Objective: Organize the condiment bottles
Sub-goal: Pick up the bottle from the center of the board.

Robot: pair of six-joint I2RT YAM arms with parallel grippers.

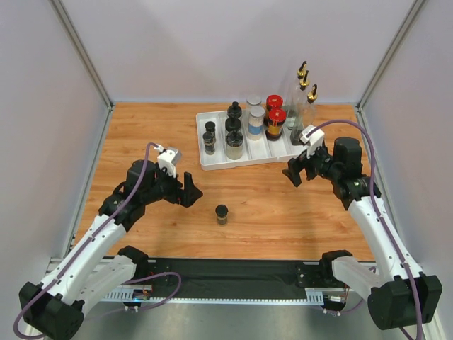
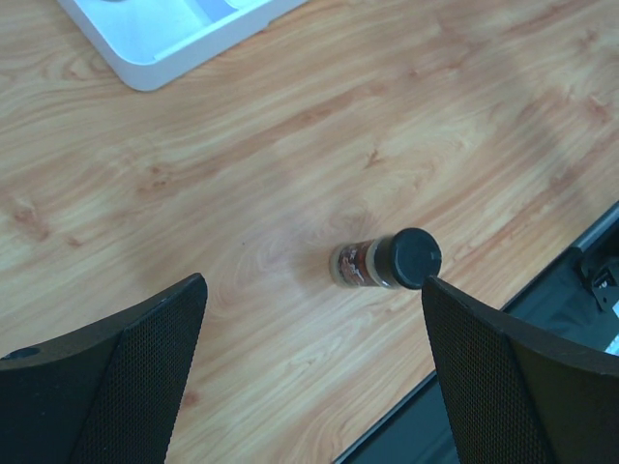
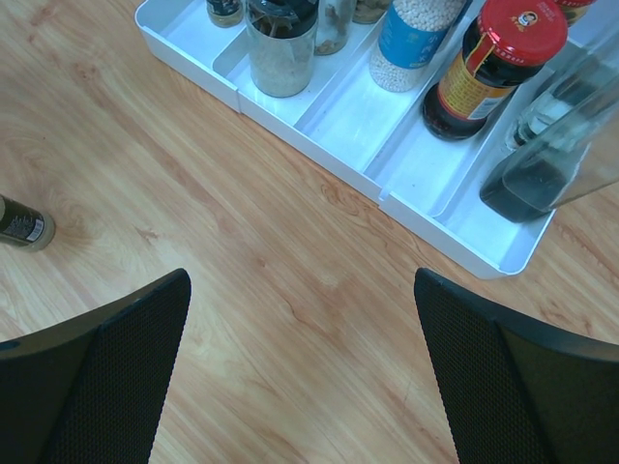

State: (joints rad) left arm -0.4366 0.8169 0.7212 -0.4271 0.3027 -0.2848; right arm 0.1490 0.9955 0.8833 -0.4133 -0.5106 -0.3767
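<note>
- The left arm [image 1: 106, 227] reaches in over the wooden desk [image 1: 141, 134]. The left jaws are released, spread wide with nothing between them.
- The right arm [image 1: 375, 219] leans in from the other side. The right jaws are also released and empty, hanging just off the near right corner of the white divided tray [image 1: 212, 164].
- One small black-lidded jar [image 1: 222, 213] stands upright by itself on the bare desk, well short of the tray and roughly midway between the two arms. It is near the left jaws but not touching them. From the left wrist it [image 2: 385, 261] shows just beyond one fingertip.
- The other condiment bottles are grouped at the tray, sorted by kind.
- Two more small black-lidded jars [image 1: 209, 138] sit in the leftmost compartment.
- Medium black-lidded jars [image 1: 233, 127] fill the next compartment.
- Grey-lidded clear jars [image 1: 255, 120] come after those, then red-capped amber jars [image 1: 275, 117].
- Tall clear gold-spouted bottles [image 1: 303, 99] stand at the tray's right end. One with dark liquid [image 3: 542, 174] is clearly in the last compartment; whether all of them stand inside the tray I cannot tell.
</note>
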